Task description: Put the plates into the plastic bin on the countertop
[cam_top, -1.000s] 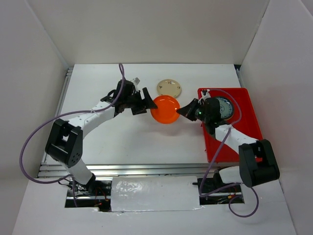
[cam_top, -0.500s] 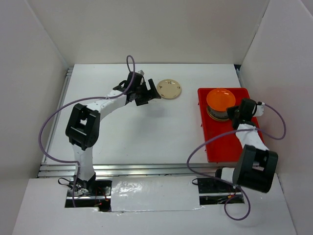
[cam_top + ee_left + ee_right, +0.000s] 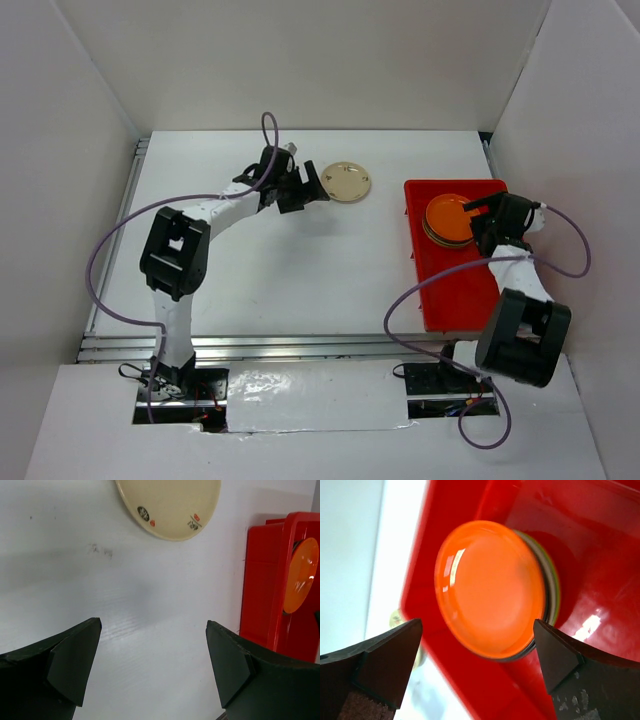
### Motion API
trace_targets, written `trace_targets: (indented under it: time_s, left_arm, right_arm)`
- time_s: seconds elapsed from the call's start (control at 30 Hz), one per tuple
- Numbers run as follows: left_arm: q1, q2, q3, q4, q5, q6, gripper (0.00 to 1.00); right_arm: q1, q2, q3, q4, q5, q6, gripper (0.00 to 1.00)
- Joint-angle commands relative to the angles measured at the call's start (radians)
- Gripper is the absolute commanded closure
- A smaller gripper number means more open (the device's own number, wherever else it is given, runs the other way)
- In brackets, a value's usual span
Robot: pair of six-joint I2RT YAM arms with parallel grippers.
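Now, my left jaws are hanging spread wide over the flat white tabletop (image 3: 300, 270), pinching nothing. They are facing the small cream round plate with tiny motifs (image 3: 167, 505), which is lying flat on the tabletop just beyond them, well apart from the bright red rectangular plastic bin (image 3: 470, 300). My right jaws are likewise standing spread and empty over the bin's far end, where a glossy orange round plate (image 3: 490, 590) is sitting on top of a short stack of plates (image 3: 551, 592).

The step in hand, as I am judging it, is the pick-up of the cream plate, seemingly the only one lying outside the bin. Doing it well is calling for three things:
- lowering my left jaws until one tip is sliding under the near rim and the other is coming over it;
- closing squarely on that rim;
- lifting level, so that the shallow plate is not slipping.
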Motion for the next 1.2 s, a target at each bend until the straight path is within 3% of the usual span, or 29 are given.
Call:
trace_targets:
  time_s: [0.0, 0.1, 0.27, 0.57, 0.67, 0.77, 0.8, 0.93, 1.0, 1.17]
  left_arm:
    - [0.022, 0.072, 0.095, 0.054, 0.032, 0.008, 0.01]
    - [0.032, 0.166, 0.208, 0.052, 0.041, -0.012, 0.01]
    - [0.042, 0.316, 0.38, 0.087, 0.027, -0.019, 0.01]
    - [0.068, 0.546, 0.584, 0.091, 0.024, -0.077, 0.05]
    - [0.068, 0.605, 0.629, 0.098, 0.051, -0.098, 0.16]
    - [0.068, 0.616, 0.585, 0.131, 0.038, -0.12, 0.48]
    - [0.068, 0.602, 0.56, 0.135, 0.027, -0.129, 0.75]
    - [0.069, 0.593, 0.526, 0.182, 0.015, -0.138, 0.84]
    - [0.068, 0.565, 0.499, 0.217, 0.024, -0.141, 1.0]
    - [0.062, 0.34, 0.208, 0.334, -0.007, -0.141, 1.0]
  right_arm:
    - [0.014, -0.154, 0.028, -0.128, 0.075, -0.005, 0.0]
    - [0.018, -0.266, -0.035, -0.151, 0.047, -0.005, 0.0]
    - [0.061, -0.482, -0.17, -0.115, -0.144, -0.008, 0.0]
    - [0.197, -0.679, -0.155, -0.142, -0.246, 0.018, 0.0]
    - [0.225, -0.688, -0.134, -0.161, -0.255, 0.014, 0.0]
    - [0.228, -0.706, -0.132, -0.165, -0.27, 0.015, 0.0]
    - [0.23, -0.711, -0.132, -0.165, -0.273, 0.017, 0.0]
    - [0.241, -0.696, -0.135, -0.153, -0.283, 0.011, 0.0]
    - [0.244, -0.683, -0.147, -0.124, -0.286, 0.011, 0.0]
    - [0.303, -0.566, -0.219, 0.057, -0.351, 0.003, 0.0]
